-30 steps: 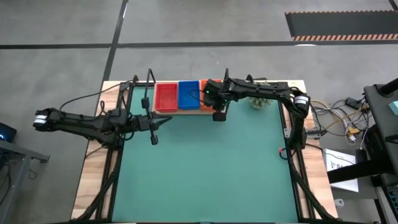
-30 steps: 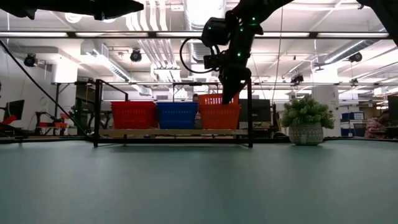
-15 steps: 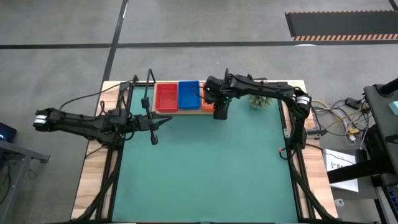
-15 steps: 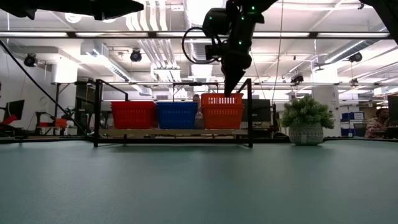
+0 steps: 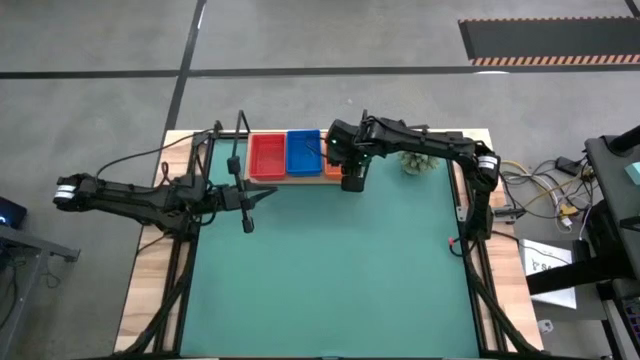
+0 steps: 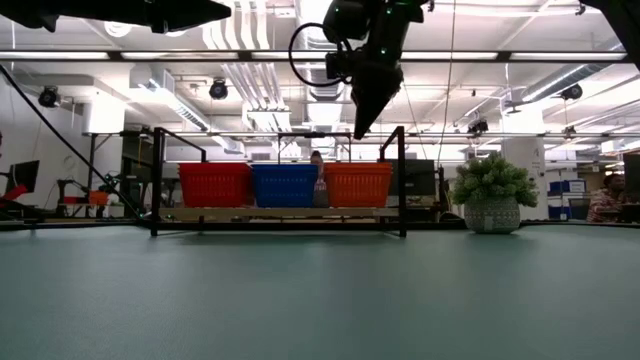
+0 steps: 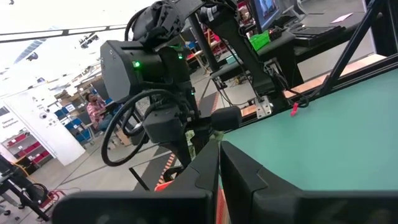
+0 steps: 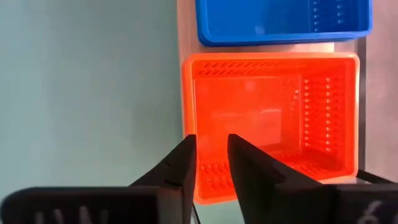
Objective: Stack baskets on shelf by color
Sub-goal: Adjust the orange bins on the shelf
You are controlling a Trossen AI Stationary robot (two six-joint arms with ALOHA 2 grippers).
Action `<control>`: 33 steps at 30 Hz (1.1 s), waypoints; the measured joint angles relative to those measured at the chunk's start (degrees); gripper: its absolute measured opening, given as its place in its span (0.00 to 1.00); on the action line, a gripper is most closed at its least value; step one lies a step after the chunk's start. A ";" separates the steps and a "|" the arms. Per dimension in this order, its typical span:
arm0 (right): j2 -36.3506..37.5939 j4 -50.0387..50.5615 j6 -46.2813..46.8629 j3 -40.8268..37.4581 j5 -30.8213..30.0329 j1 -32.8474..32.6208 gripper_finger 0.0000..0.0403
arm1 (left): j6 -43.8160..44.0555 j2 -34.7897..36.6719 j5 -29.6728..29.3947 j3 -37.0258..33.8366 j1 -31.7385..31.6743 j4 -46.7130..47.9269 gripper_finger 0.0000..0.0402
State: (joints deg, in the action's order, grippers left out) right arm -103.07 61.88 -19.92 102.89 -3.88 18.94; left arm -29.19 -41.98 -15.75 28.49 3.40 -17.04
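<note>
We look straight down overhead and level along the counter (image 6: 320,300); both views share the shelf (image 5: 290,180), which our right wrist camera sees close from above.

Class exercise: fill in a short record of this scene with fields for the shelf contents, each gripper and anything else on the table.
shelf: holds three basket stacks in a row
red baskets: at one end
blue baskets: middle
orange baskets: other end, under the right arm
right gripper: above the orange baskets, holding nothing, fingers narrowly apart
left gripper: waiting at the table's left edge, fingers together, empty
other item: potted plant beside the shelf
</note>
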 joint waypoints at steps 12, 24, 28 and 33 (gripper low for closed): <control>-2.43 -5.55 -0.68 -1.16 11.89 -0.88 0.02 | -0.02 0.00 0.02 -0.04 0.04 -0.02 0.00; -7.87 -5.19 -0.40 -1.31 4.47 -1.52 0.02 | -0.04 0.00 0.04 -0.42 0.02 0.00 0.00; -8.28 -5.25 -0.62 -1.31 3.60 -1.42 0.02 | -0.06 0.00 0.04 -0.46 0.02 -0.02 0.00; -8.31 -5.30 -0.68 -1.31 0.81 -1.42 0.02 | -0.07 0.00 0.04 -0.48 0.02 -0.02 0.00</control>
State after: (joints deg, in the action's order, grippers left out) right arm -111.37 56.58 -20.60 101.58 -3.07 17.52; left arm -29.26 -41.98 -15.70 28.01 3.42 -17.06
